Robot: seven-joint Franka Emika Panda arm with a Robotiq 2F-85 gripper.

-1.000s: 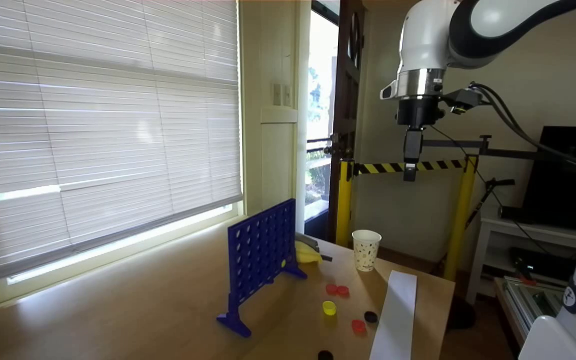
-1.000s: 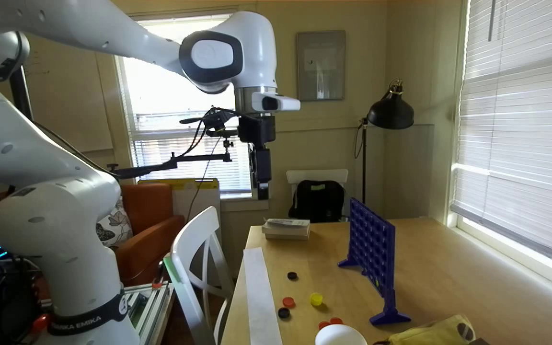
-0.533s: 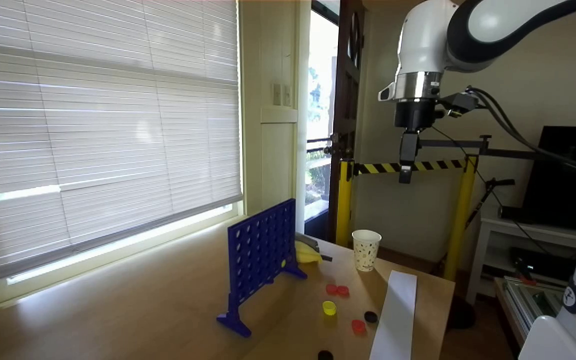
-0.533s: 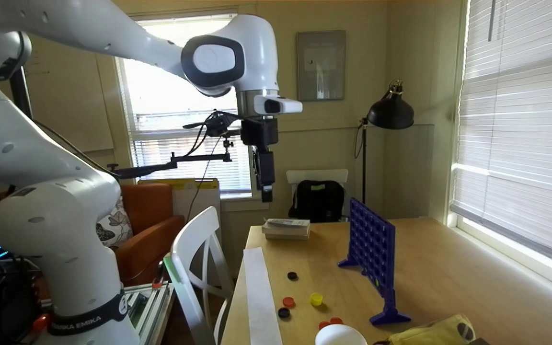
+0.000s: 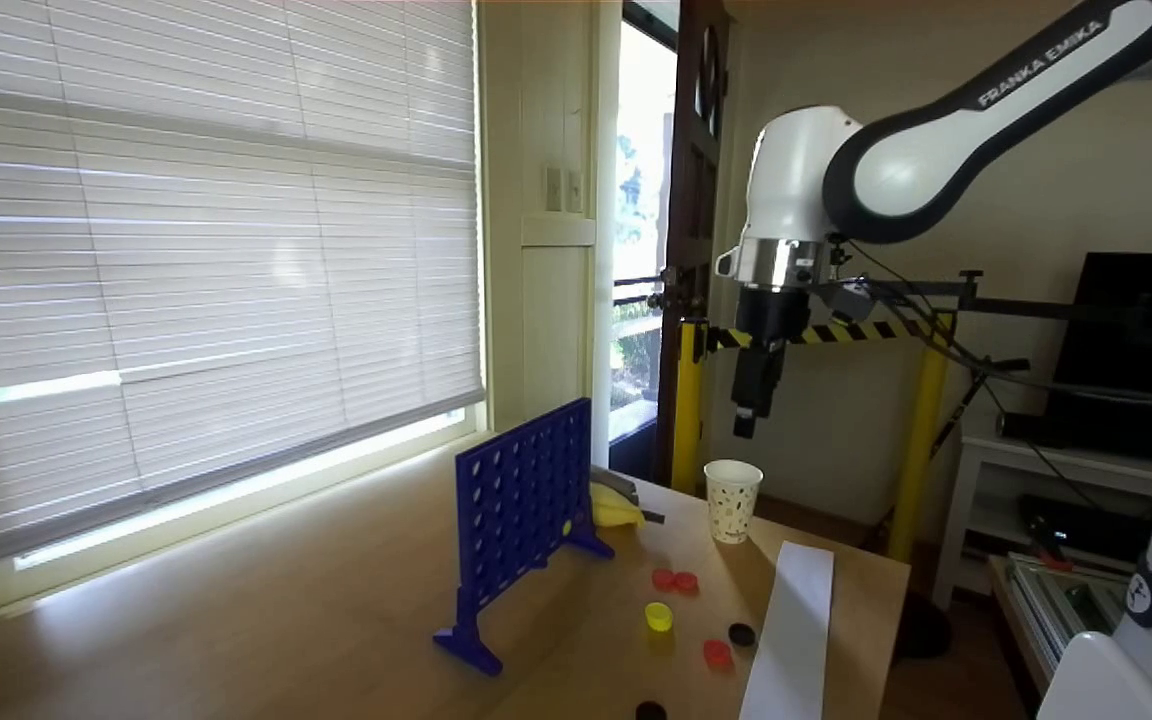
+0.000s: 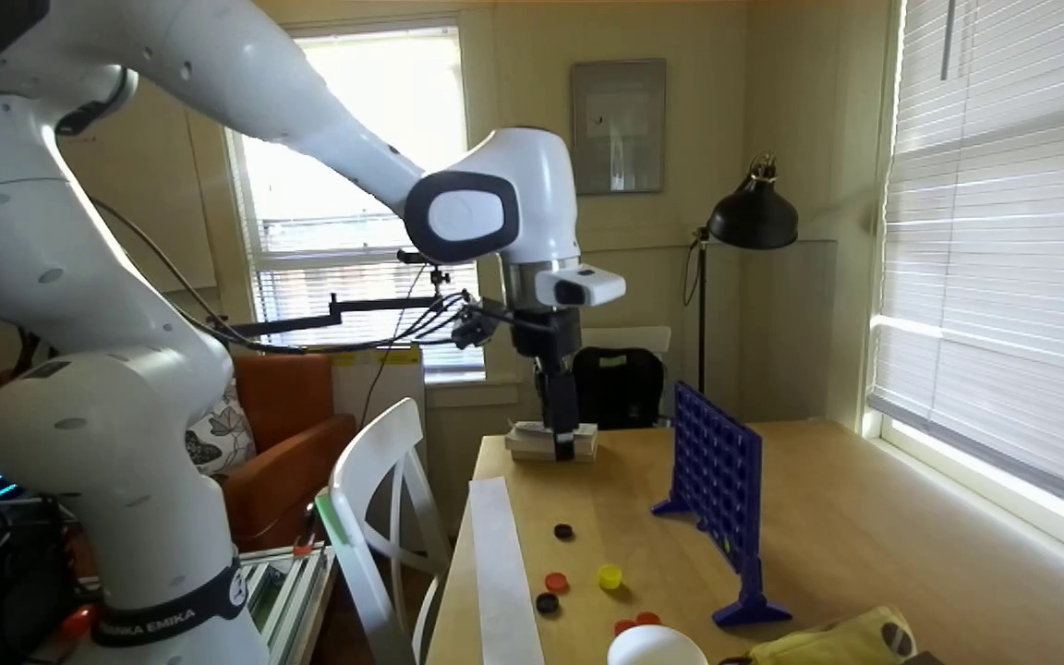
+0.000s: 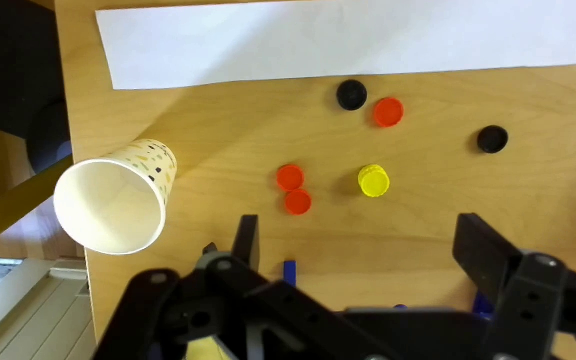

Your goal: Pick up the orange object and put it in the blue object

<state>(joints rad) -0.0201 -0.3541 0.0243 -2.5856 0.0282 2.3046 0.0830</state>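
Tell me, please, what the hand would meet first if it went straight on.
Probably the tabletop, near the yellow token; depth is unclear, so the open hand might touch that token first.

Backlit white blinds (image 5: 206, 250) hang near a dark wooden door (image 5: 698, 200)

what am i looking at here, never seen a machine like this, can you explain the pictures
This is a white robot arm with a black pincer. The exterior views watch from outside; the wrist view is taken from the arm itself, looking down past the pincer. On the wooden table stand a blue grid with round holes and a patterned paper cup. Three orange-red tokens, two black ones, a yellow piece and a white strip lie there. The pincer is open, holding nothing.
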